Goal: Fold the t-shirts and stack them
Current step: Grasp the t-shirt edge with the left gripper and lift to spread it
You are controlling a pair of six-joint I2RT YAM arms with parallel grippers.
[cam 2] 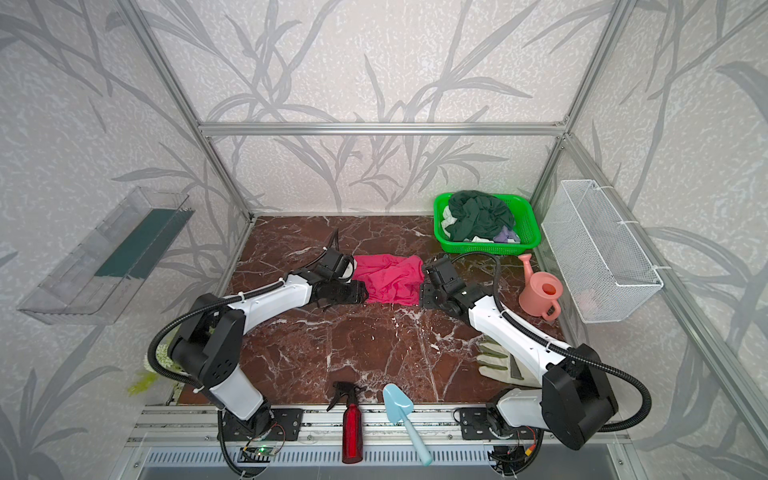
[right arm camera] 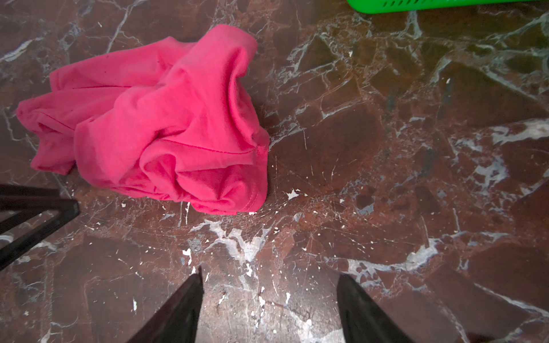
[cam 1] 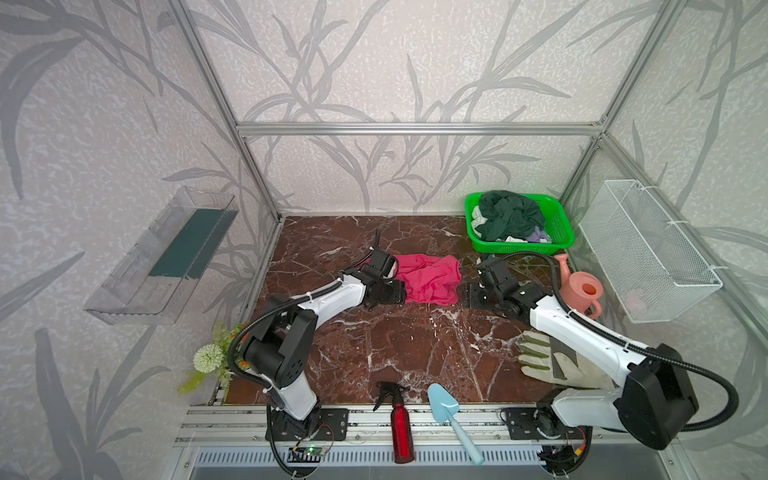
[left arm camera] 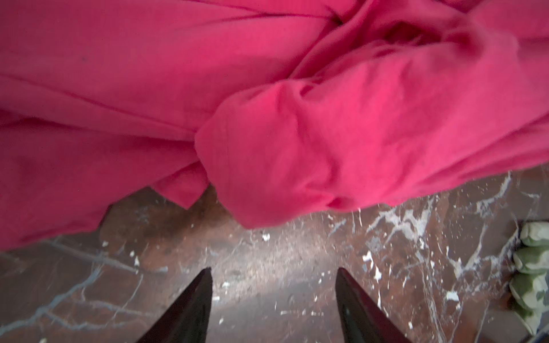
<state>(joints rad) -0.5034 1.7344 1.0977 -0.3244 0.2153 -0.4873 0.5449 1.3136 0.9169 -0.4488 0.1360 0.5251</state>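
- In both top views I see the pink t-shirt (cam 1: 428,278) lying crumpled on the desk (cam 1: 395,345), toward the back, between my two claws.
- There the left claw (cam 1: 401,291) sits low at the shirt's left edge, and the right claw (cam 1: 467,293) is just beside its right edge.
- The dark green t-shirt (cam 1: 511,216) is heaped with paler cloth in the green basket (cam 1: 563,228) at the back right corner.
- In the left wrist view, my left claw (left arm camera: 274,270) is spread with only bare desk between its tips. The pink t-shirt (left arm camera: 267,104) bulks up just beyond them, not touching.
- In the right wrist view, my right claw (right arm camera: 270,271) is spread and empty over bare desk. The pink t-shirt (right arm camera: 154,124) lies bunched ahead, clear of the tips.
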